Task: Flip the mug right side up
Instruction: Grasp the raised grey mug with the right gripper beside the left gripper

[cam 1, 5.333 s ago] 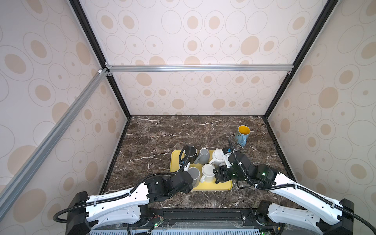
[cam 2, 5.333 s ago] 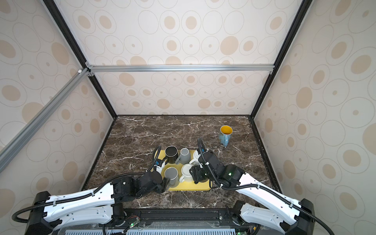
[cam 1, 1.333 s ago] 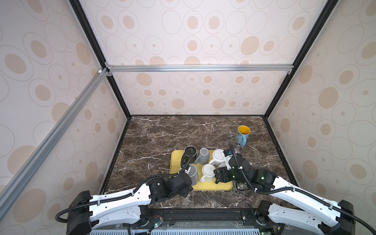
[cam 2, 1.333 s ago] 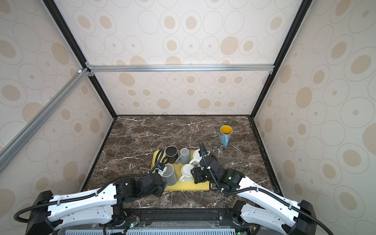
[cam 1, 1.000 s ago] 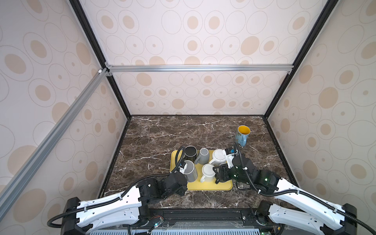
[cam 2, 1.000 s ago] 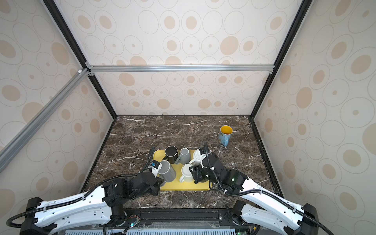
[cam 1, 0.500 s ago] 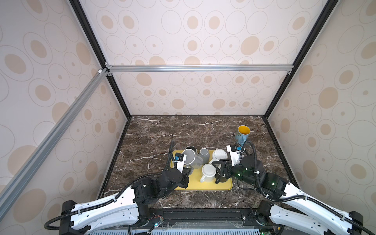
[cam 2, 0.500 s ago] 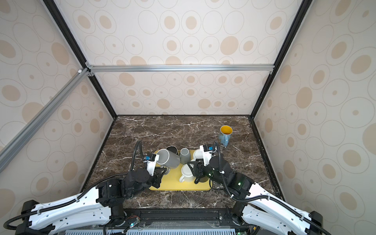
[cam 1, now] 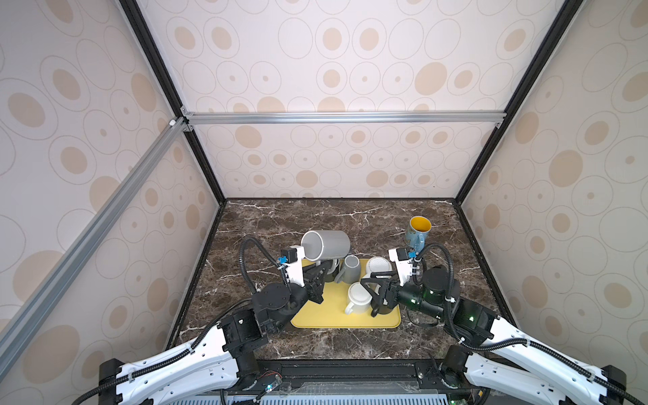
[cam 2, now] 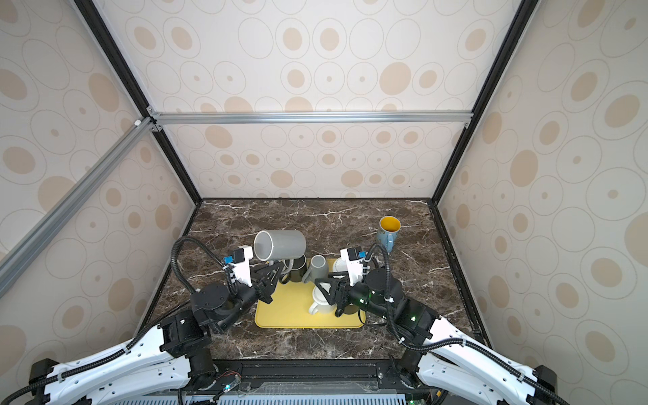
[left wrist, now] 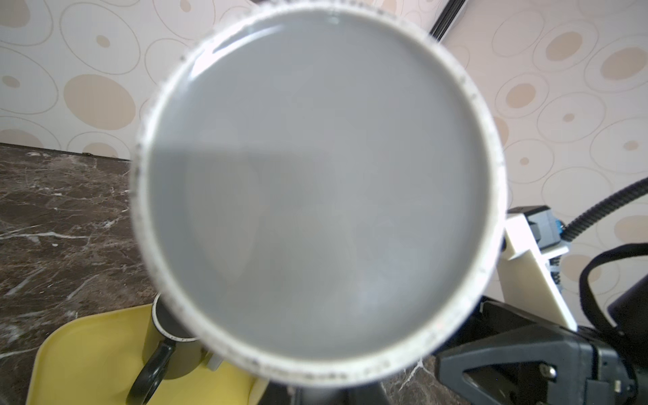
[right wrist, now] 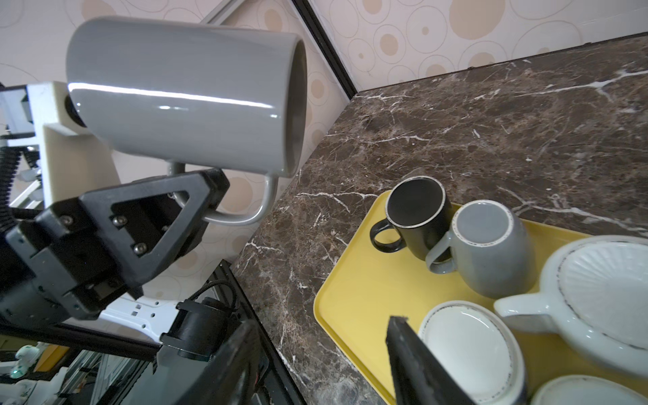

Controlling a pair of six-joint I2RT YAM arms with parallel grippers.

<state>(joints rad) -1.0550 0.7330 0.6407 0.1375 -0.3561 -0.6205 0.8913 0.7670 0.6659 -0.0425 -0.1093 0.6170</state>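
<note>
Grey glazed ceramic takes the eye in both top views: the large grey mug (cam 1: 326, 244) hangs on its side in the air above the far left corner of the yellow tray (cam 1: 322, 315). It is carried by its handle in the left gripper (cam 1: 326, 269), and its mouth points toward the right side of the scene. The right gripper (cam 1: 371, 296) hovers high over the tray's right half with its fingers parted and nothing between them. A blue mug (cam 1: 417, 231) stands upright, well apart, on the marble desk (cam 1: 315, 217). In the left wrist view the mug's flat base (left wrist: 317, 189) fills the frame and hides the left fingers, with a black mug (left wrist: 171, 336) on the tray beneath. The right wrist view shows the left gripper (right wrist: 196, 196) pinched narrowly on the handle loop. It also shows the black mug mouth-up beside a small grey mug (right wrist: 491, 245) and white mugs (right wrist: 466, 347) that sit base-up, and the right gripper's (right wrist: 321, 322) own fingers spread and empty. The flip looks about half done. The next move calls for more wrist roll until the mouth faces up, then a careful lowering onto a bare patch of tray or desk before release.
</note>
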